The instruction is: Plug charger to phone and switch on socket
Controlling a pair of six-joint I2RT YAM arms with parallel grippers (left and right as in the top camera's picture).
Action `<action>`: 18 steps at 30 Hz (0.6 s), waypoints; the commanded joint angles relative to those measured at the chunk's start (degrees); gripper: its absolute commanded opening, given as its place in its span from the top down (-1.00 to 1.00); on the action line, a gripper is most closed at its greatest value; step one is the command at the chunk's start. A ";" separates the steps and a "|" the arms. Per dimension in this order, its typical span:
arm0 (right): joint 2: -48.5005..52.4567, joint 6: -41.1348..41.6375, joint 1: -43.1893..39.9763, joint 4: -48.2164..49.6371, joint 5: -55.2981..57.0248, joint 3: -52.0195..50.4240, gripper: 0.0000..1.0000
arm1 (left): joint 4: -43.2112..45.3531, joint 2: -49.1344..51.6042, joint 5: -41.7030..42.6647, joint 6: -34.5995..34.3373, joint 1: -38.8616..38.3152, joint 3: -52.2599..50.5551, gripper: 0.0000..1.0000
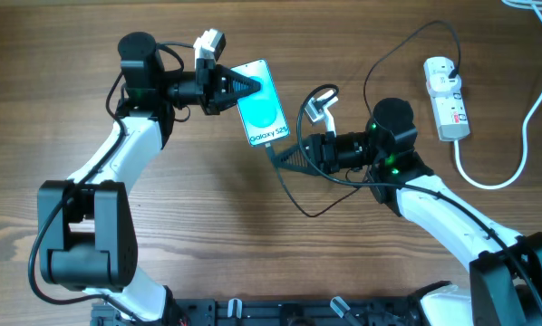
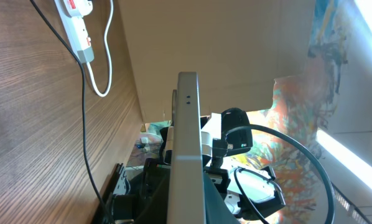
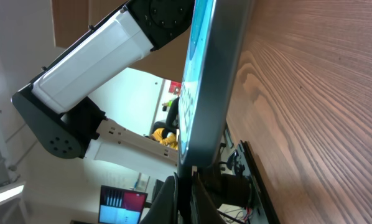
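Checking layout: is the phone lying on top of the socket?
No, the phone is left of centre, clearly apart from the socket at the right.

Overhead top-down; both wrists hug phone (image 1: 262, 101).

We see a wooden table (image 1: 253, 244) carrying the socket (image 1: 446, 100), its white cord (image 1: 526, 136) and the charger (image 1: 372, 68) cable; the phone (image 1: 262, 104) is held well above it.

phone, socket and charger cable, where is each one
phone (image 1: 262, 98) overhead, middle of cyan screen
socket (image 1: 446, 101) overhead, white body's middle
charger (image 2: 84, 124) left wrist, black cable's straight run
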 commanded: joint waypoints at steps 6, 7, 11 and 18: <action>-0.55 0.66 -1.09 2.51 1.33 -0.11 0.92 | 0.17 -1.16 2.25 1.33 -0.87 0.92 0.92; -0.55 0.66 -1.29 2.49 0.79 -0.11 0.91 | 0.17 -1.16 2.25 1.36 -0.87 0.92 0.92; -0.55 0.76 -1.33 2.51 -0.87 -0.11 0.91 | 0.17 -1.16 2.25 1.36 -0.59 0.92 0.92; -0.55 0.44 -1.33 2.45 0.31 -0.11 0.91 | 0.13 -1.16 2.23 1.33 1.07 0.92 0.92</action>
